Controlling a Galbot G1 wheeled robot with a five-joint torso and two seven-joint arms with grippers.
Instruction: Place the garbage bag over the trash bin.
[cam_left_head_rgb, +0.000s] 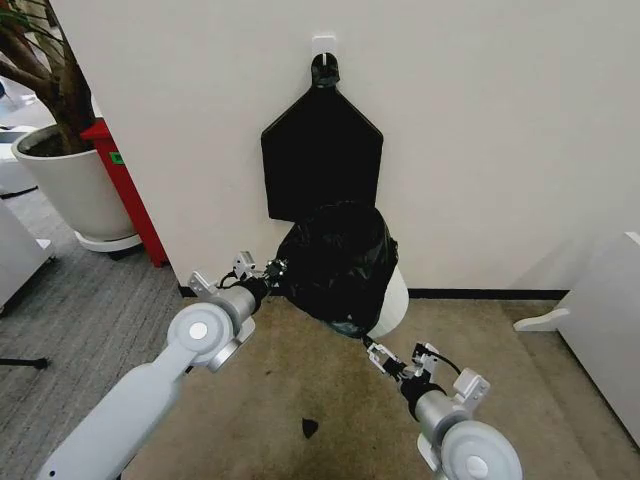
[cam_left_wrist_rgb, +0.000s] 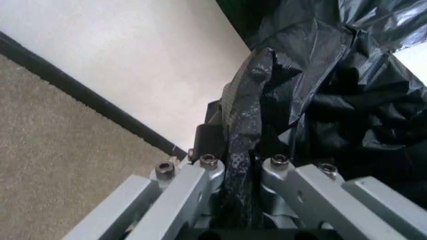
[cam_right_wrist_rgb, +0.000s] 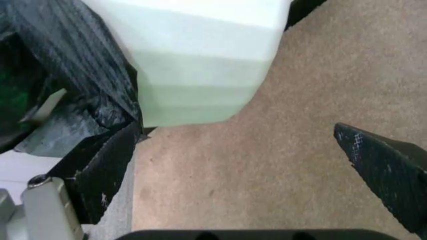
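Note:
The crinkled black garbage bag is draped over the white trash bin, which stands on the carpet against the wall. The bag covers the bin's top and left side, and the bare white bin shows low on the right. My left gripper is at the bag's left edge. In the left wrist view its fingers are shut on a fold of the garbage bag. My right gripper is just below the bag's lower edge, in front of the bin. In the right wrist view this right gripper is open, with the trash bin ahead and the garbage bag beside one finger.
A flat black pentagon-shaped bundle hangs from a wall hook above the bin. A large white plant pot and a red panel stand at the left. White furniture is at the right. A small black scrap lies on the carpet.

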